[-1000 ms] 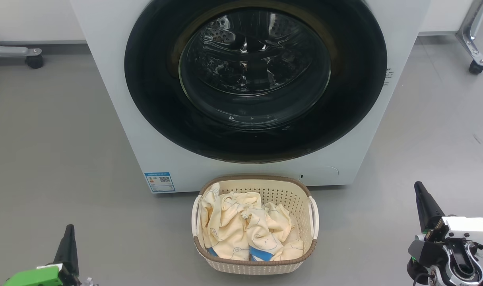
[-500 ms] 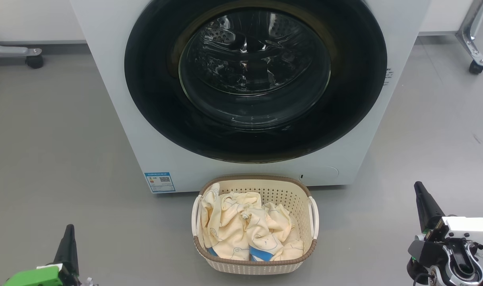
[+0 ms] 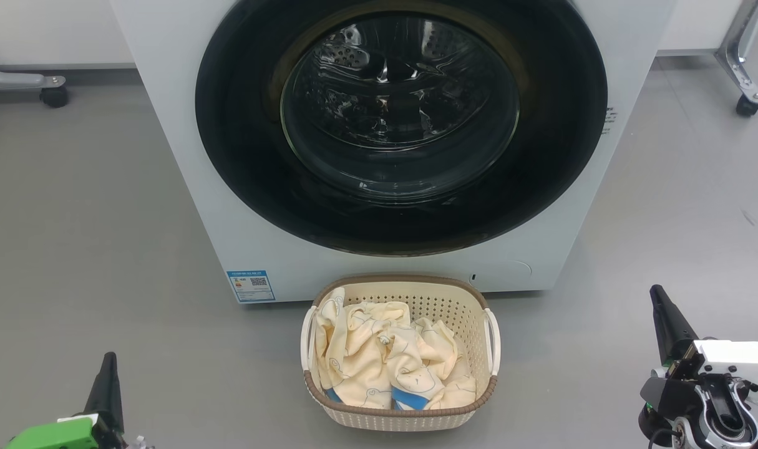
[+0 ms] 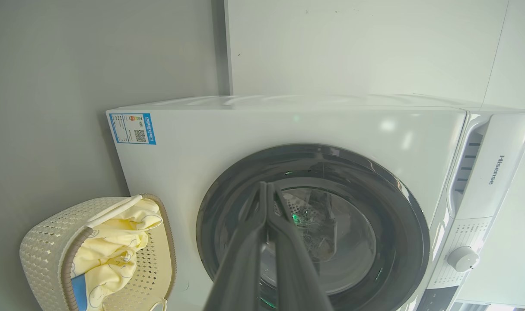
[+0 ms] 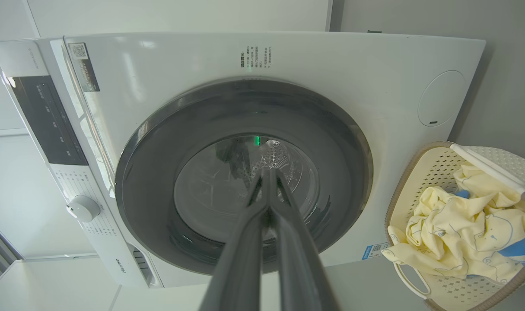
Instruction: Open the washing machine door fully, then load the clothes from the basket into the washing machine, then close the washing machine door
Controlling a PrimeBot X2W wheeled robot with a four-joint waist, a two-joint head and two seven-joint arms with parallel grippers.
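Round glossy black-ringed glass washing machine door (image 3: 400, 125), upper centre: shut, opening step pending. Cream-yellow clothes (image 3: 385, 365) in perforated cream basket (image 3: 488, 380), lower centre. Bottom corners: left gripper (image 3: 109, 360), right gripper (image 3: 657, 294), pinched closed, empty. Next, likely: door-edge reach.

We are reading the brand name (image 4: 495, 169) "Hisense" in dark letters on the pale panel front of the washing machine (image 4: 288, 125). We are seeing a blue label sticker (image 3: 250, 285) with a QR code at a lower corner of its front, its print too small to read. We are also finding small dark print (image 5: 256, 56) beside the washing machine door (image 5: 158, 181), and it is illegible.
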